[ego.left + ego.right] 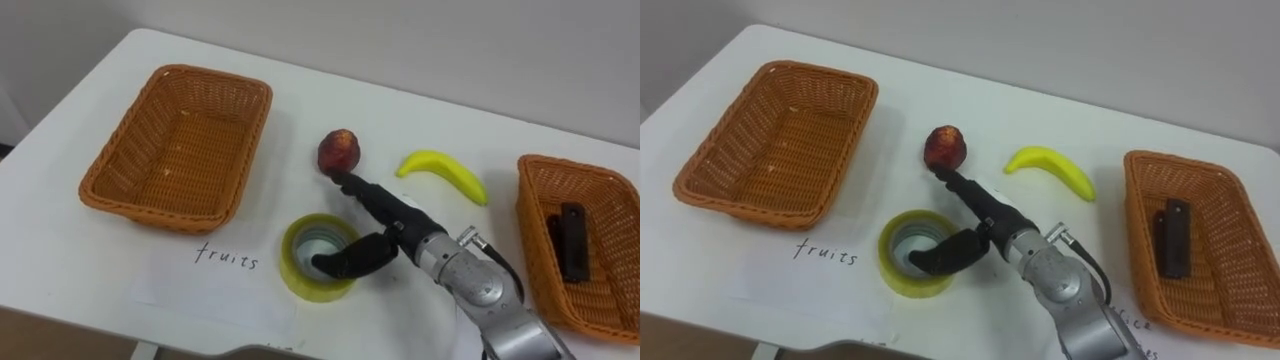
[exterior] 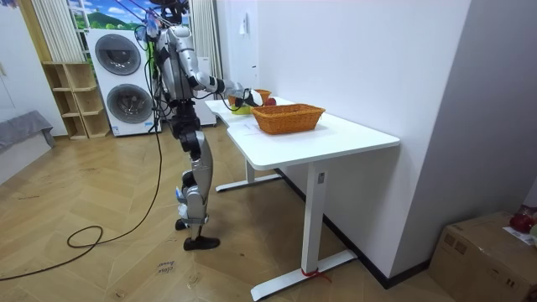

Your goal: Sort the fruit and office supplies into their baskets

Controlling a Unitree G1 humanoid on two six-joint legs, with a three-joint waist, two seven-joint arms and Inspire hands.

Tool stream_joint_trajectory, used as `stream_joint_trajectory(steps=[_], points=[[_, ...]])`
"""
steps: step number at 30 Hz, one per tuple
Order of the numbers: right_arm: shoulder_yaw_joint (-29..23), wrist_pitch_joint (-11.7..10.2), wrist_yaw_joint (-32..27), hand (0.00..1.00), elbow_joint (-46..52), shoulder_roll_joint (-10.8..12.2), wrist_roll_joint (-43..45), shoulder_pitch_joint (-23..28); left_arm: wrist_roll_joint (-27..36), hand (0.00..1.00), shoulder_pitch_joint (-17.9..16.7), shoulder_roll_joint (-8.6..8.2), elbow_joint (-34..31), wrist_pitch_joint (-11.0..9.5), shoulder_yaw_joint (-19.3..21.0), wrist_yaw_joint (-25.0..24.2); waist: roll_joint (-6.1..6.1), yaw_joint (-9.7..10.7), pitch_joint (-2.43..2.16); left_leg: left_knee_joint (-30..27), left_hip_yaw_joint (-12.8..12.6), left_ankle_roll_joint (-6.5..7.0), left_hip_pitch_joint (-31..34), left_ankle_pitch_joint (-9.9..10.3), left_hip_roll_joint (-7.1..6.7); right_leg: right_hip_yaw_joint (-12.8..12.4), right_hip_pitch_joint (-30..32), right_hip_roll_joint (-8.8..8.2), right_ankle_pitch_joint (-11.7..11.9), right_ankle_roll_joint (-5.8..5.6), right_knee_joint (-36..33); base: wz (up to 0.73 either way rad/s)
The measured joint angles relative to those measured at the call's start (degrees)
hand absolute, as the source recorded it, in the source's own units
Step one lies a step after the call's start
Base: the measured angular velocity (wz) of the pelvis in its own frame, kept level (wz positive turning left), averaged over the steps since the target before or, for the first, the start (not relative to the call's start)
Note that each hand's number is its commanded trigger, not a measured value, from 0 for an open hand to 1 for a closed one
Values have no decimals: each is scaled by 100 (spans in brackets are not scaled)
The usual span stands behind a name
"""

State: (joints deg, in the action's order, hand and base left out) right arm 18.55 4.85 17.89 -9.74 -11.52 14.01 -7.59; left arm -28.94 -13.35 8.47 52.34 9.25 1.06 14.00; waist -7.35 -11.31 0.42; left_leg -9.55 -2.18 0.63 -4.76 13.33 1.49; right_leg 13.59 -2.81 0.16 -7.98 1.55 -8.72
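Cut off by the view's right edge: the right basket (image 1: 532,215), holding a dark oblong item (image 1: 571,240) too blurred to name, laid lengthwise away from the robot. Hard to judge any contact between the right hand (image 1: 400,228) and the red fruit (image 1: 340,150): fingers (image 1: 365,195) stretched straight, tips at the fruit's near side, thumb spread apart and dipping over the hole of the yellow tape roll (image 1: 300,272), clamped on nothing. Hides part of that roll's right rim. Just beyond the wrist, a banana (image 1: 445,172), long axis running left to right, right end slightly nearer the robot, curve bowed away. Well to the left, the left basket (image 1: 130,150), with a paper sheet (image 1: 200,285) bearing a handwritten word before it on the white surface (image 1: 60,260). In the room view, stands at the surface's far end, one arm out over it.
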Motion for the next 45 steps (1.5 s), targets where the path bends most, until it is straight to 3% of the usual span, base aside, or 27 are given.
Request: stream_joint_trajectory(steps=[11, 28, 37, 38, 39, 40, 45], points=[[-54, 277, 559, 0, 171, -10, 542, -67, -21, 0, 20, 181, 0, 40, 232, -126, -147, -40, -22, -8, 54, 2, -97, -3, -10, -8, -103, -13, -2, -3, 10, 0], [-124, 340, 1174, 0, 256, -89, 965, -156, -39, 0, 31, 172, 3, 58, 219, -240, -167, -53, -16, 4, 80, 4, -94, -2, -13, 1, -102, -3, -2, -3, -2, 0], [-98, 402, 1288, 0, 318, -189, 1129, -160, -34, 0, 60, 180, 0, 64, 210, -216, -195, -177, -26, -6, 81, 4, -102, -3, -13, -2, -106, -4, -2, -3, -2, 0], [-98, 408, 1291, 11, 317, -191, 1133, -162, -34, 0, 59, 180, 0, 68, 210, -215, -199, -180, -26, -6, 82, 4, -102, -3, -13, -1, -108, -4, -1, -3, -3, 0], [-98, 410, 1292, 61, 317, -191, 1133, -162, -34, 0, 59, 180, 0, 71, 210, -215, -202, -182, -24, -6, 82, 4, -102, -3, -13, 0, -108, -4, -1, -3, -3, 0], [-98, 410, 1293, 100, 317, -191, 1133, -162, -34, 0, 59, 180, 0, 71, 210, -215, -202, -182, -24, -6, 82, 4, -102, -3, -13, 0, -108, -4, -1, -3, -3, 0], [-96, 401, 1157, 100, 347, -193, 1542, -259, -27, 0, 62, 181, -1, 71, 208, -210, -203, -181, -24, -6, 82, 4, -102, -3, -14, -1, -109, -4, -1, -3, -3, 0]])
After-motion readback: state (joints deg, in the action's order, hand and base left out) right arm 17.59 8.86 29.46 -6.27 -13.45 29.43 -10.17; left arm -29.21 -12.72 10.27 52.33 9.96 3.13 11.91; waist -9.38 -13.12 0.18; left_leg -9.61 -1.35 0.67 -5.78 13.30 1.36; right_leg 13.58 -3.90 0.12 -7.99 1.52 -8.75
